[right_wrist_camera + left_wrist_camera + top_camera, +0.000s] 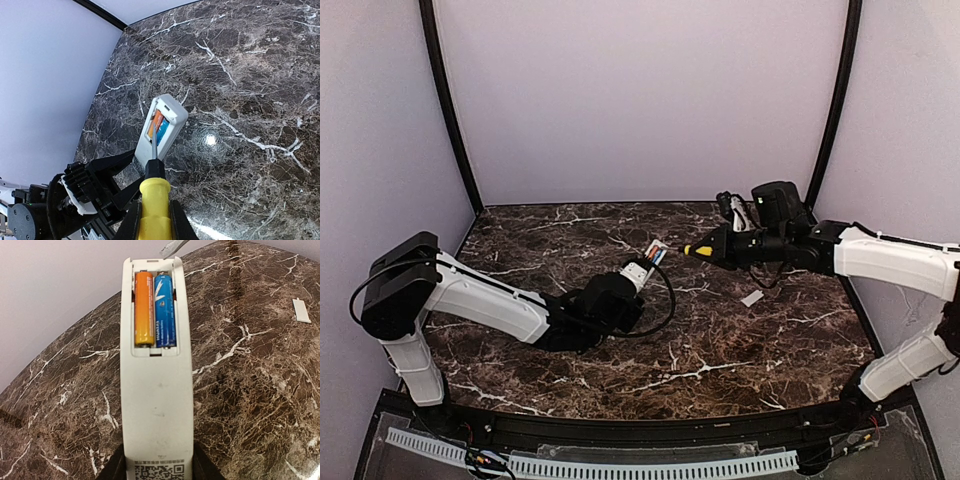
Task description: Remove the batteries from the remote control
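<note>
Overall surface: table (740, 350) of dark brown marble with white veins, glossy, with a bright glare spot in the right wrist view.
Room: plain pale lilac walls (640, 100) on three sides; two black curved poles (448, 110) rise at the back corners.
Remote control (642, 268): slim white plastic bar with rounded corners and a matte face, at the centre of the top view, apparently held off the marble.
Axis: long axis diagonal in the top view, lower left to upper right, with the open end toward the upper right; in the left wrist view it runs bottom to top.
Compartment: uncovered, at the top end in the left wrist view; a dark square code mark (159, 472) sits at the bottom end.
Batteries (162, 310): two thin cylinders side by side in the compartment, parallel to the bar, orange one left, blue one right.
Left gripper (628, 283): black, clamped on the remote control at its code-mark end.
Right gripper (155, 222): clenched around the tool.
Tool (154, 197): yellow handle, black collar, thin metal blade, pointing left in the top view toward the open end.
Blade tip: at the compartment, over the orange battery in the right wrist view; contact cannot be told.
Lid (752, 298): small flat white rectangle on the marble, right of centre, well apart from the remote control.
</note>
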